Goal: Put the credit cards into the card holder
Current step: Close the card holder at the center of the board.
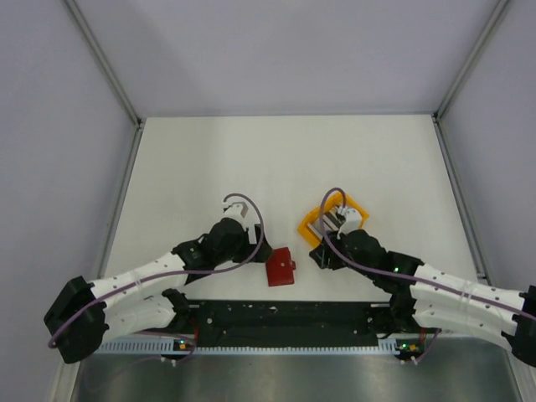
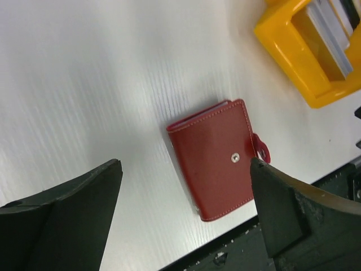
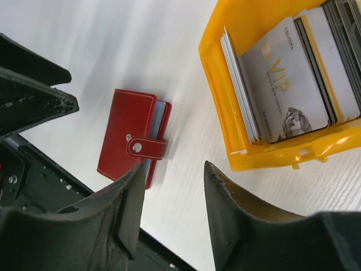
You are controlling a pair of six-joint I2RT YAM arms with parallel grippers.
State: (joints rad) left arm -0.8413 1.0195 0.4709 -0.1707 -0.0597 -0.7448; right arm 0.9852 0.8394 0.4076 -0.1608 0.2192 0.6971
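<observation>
The dark red card holder (image 1: 280, 266) lies closed on the white table near the front edge, between the two arms. In the left wrist view the card holder (image 2: 217, 161) lies flat below and between my open left gripper (image 2: 185, 165), with its snap tab to the right. The credit cards (image 3: 287, 84) stand stacked in a yellow bin (image 3: 225, 113); the front card is pale with "VIP" on it. My right gripper (image 3: 175, 166) is open and empty, above bare table between the card holder (image 3: 130, 144) and the bin. Both grippers (image 1: 260, 249) (image 1: 322, 254) hover low.
The yellow bin (image 1: 333, 219) sits just right of centre, beyond the right gripper; it also shows in the left wrist view (image 2: 299, 62). A black rail (image 1: 285, 322) runs along the table's front edge. Grey walls enclose the white table (image 1: 285, 159).
</observation>
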